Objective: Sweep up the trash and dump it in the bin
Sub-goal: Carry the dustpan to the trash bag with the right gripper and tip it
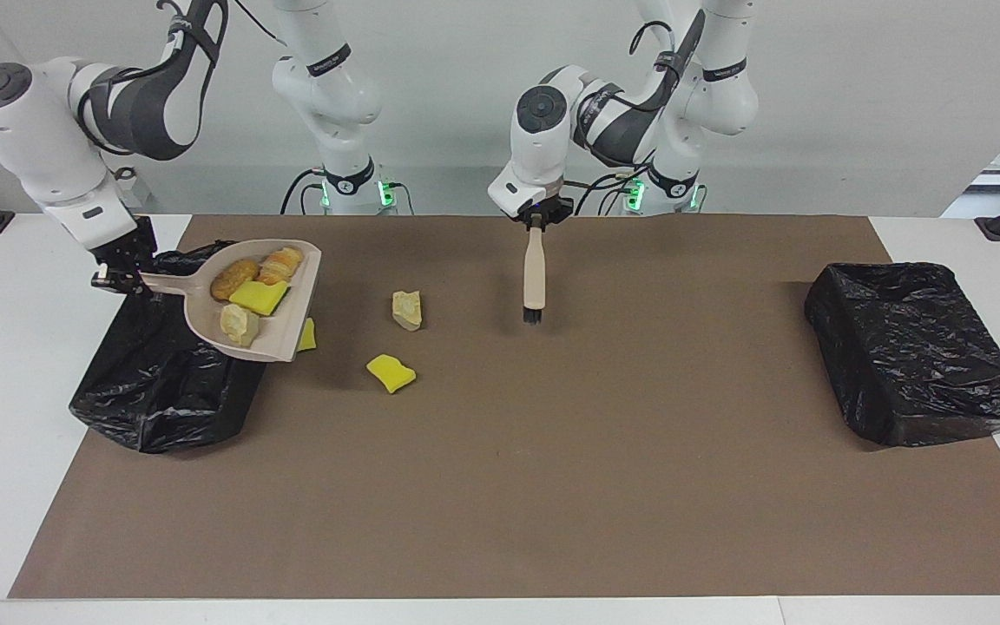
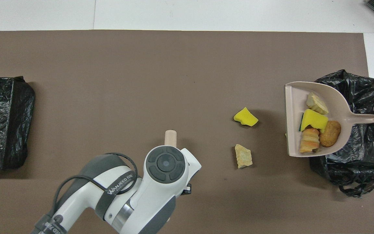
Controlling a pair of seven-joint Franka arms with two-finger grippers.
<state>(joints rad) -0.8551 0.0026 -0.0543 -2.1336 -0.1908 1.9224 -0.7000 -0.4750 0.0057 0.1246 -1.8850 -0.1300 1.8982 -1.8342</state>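
- Brown mat (image 1: pixel 552 486) covers the worktop (image 1: pixel 5 417), pale wall at the robots' end.
- My right tool (image 1: pixel 121 276) is pinched tight on the handle of the beige dustpan (image 1: pixel 283 325), holding it up in the air over the black-bagged bin (image 1: pixel 153 391) at the right arm's end; pan's open edge pokes out past the bin rim over the mat.
- In the pan, 4 bits of trash: brown lump (image 1: pixel 233 278), croissant-like lump (image 1: pixel 280 260), yellow green-backed sponge (image 1: pixel 259 298), pale crumbly lump (image 1: pixel 240 323).
- 3 bits not in the pan: yellow chunk (image 1: pixel 307 335) on the mat just beside the bin, mostly hidden by the pan; yellow sponge piece (image 1: pixel 391 372) lying on the mat toward the middle; beige lump (image 1: pixel 406 310) near it, nearer to the robots.
- My left tool (image 1: pixel 537 213) is clamped on the top of the brush (image 1: pixel 534 278) handle; brush hangs bristles down over the mat, mid-worktop, well apart from the scraps.
- 2nd black-bagged bin (image 1: pixel 917 356) sits at the left arm's end.
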